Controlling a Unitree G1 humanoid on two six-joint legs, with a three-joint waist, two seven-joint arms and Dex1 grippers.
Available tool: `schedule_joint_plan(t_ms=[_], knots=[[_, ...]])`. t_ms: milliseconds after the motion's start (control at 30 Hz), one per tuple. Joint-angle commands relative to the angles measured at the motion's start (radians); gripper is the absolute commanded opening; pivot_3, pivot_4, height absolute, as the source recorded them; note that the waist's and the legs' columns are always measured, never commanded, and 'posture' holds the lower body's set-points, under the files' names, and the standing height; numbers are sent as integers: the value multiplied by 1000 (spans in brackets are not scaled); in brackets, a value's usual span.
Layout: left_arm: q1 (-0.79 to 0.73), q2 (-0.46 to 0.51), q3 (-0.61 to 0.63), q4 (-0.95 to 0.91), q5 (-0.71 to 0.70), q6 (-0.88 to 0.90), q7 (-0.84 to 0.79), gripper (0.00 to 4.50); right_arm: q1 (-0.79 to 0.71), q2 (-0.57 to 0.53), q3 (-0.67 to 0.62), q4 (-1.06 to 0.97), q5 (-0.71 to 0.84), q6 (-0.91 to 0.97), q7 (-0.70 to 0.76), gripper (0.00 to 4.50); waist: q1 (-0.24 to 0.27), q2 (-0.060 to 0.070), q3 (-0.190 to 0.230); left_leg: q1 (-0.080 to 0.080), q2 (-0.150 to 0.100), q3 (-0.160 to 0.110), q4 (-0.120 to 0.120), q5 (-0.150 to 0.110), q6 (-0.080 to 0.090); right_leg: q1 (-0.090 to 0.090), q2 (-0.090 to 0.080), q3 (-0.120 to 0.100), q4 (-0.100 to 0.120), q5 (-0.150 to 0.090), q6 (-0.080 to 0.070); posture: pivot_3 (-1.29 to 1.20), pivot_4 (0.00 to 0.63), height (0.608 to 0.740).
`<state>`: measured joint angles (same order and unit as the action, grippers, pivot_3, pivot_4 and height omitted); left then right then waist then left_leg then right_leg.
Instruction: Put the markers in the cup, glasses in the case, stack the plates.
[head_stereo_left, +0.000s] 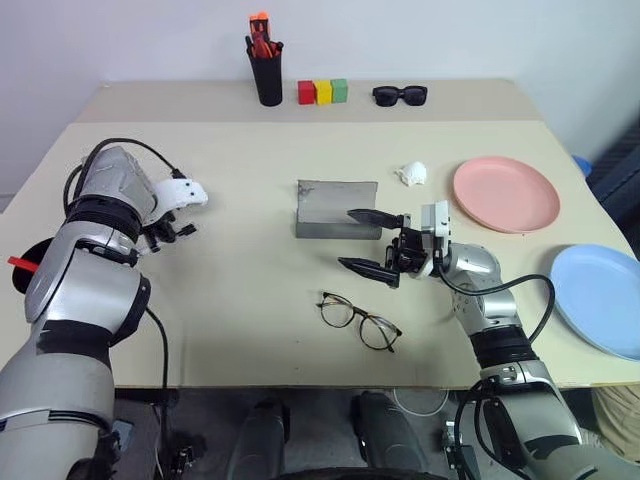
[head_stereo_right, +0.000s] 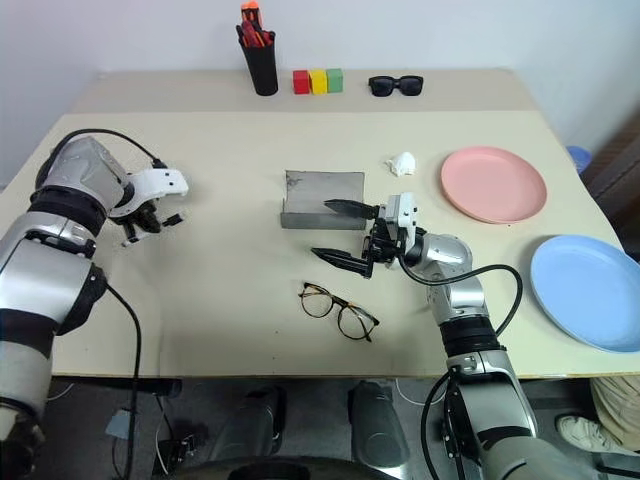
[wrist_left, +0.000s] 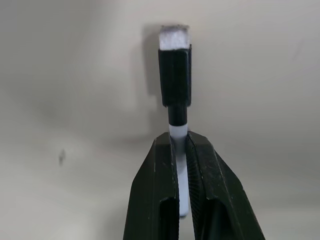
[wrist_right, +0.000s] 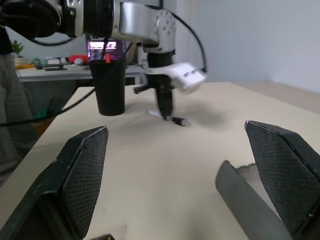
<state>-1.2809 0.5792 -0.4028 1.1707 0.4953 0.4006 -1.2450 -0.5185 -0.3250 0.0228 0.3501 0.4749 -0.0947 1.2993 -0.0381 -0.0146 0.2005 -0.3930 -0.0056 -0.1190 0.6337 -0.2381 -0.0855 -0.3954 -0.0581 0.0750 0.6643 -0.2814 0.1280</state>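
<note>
Left hand (wrist_left: 181, 165) clamped on the white marker (wrist_left: 176, 85): fingers pinch the white barrel, black cap sticks out past the tips toward the table (head_stereo_left: 240, 300). In the right wrist view that marker lies low and roughly level at the table surface; contact with the table I can't confirm. Black cup (wrist_right: 110, 86) stands just beside it near the table's left edge, with a red-capped marker (wrist_right: 106, 57) poking out of its mouth.

Right hand (head_stereo_left: 375, 243) spread wide, holding nothing, hovering at table centre and pointing left. It sits between the grey case (head_stereo_left: 337, 208), just behind it, and the glasses (head_stereo_left: 359, 320), which lie folded near the front edge. Case lid state can't be read.

Pink plate (head_stereo_left: 505, 193) and blue plate (head_stereo_left: 602, 298) lie apart on the right side, not stacked, blue one nearer the front and close to the edge.

Back row: pen holder (head_stereo_left: 266, 70) with orange pens, three coloured blocks (head_stereo_left: 322, 92), black sunglasses (head_stereo_left: 400, 95). Small white crumpled object (head_stereo_left: 412, 174) between case and pink plate.
</note>
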Motion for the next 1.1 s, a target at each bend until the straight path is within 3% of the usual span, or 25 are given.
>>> schedule_joint_plan(t_ms=[33, 233, 400, 500, 567, 633, 800, 1000, 1100], knots=[[-87, -38, 107, -126, -106, 103, 31, 51, 1, -9, -30, -1, 7, -15, 1, 4500, 0, -1, 0, -1, 0, 0, 0, 0, 0, 0, 0, 0, -1, 0, 0, 0, 150, 740], [-138, -108, 235, -375, -234, 397, 116, 51, 5, -22, -43, 40, 3, -39, 13, 4500, -31, -1, 0, -3, 0, 0, -3, 0, 0, -5, -1, 0, -1, 0, 0, 0, 150, 740], [29, -177, 355, -878, -252, 623, 356, 51, 8, -32, -58, 86, -2, -68, 33, 4500, -43, 0, 0, 0, 0, 1, -4, 0, 0, -5, -1, 2, 1, 0, 1, 0, 150, 740], [186, -197, 367, -1157, -198, 549, 550, 51, 13, -38, -62, 97, -3, -76, 40, 4500, -47, 1, 0, 1, 1, 2, -4, 0, -1, -5, 0, 4, 2, 0, 1, 0, 150, 740], [275, -244, 402, -1337, -154, 651, 673, 51, 25, -44, -63, 94, -3, -78, 44, 4500, -41, 1, 0, 1, 1, 2, -3, 1, -1, -5, 0, 4, 2, 0, 0, 0, 150, 740], [379, -272, 415, -1507, -114, 644, 776, 51, 37, -51, -64, 89, -3, -77, 47, 4500, -31, 1, 0, 0, 1, 2, -3, 1, -1, -4, 0, 4, 1, 0, 0, 0, 150, 740], [590, -260, 393, -1789, -28, 630, 914, 51, 50, -58, -65, 79, -4, -65, 48, 4500, -26, 1, 0, 1, 0, 2, -2, 1, -1, -2, -1, 3, 0, 0, 0, 0, 150, 740], [772, -259, 436, -1937, 70, 470, 1110, 51, 24, -53, -60, 120, -19, -66, 58, 4500, -26, 0, 0, 2, 0, 2, -2, 1, -2, -1, -1, 3, 0, 0, 0, 0, 150, 740], [873, -313, 494, -1980, 108, 381, 1248, 51, 4, -47, -59, 151, -26, -72, 69, 4500, -27, 0, 0, 2, 0, 2, -2, 1, -1, 0, -1, 3, -1, 0, 0, 0, 150, 740]])
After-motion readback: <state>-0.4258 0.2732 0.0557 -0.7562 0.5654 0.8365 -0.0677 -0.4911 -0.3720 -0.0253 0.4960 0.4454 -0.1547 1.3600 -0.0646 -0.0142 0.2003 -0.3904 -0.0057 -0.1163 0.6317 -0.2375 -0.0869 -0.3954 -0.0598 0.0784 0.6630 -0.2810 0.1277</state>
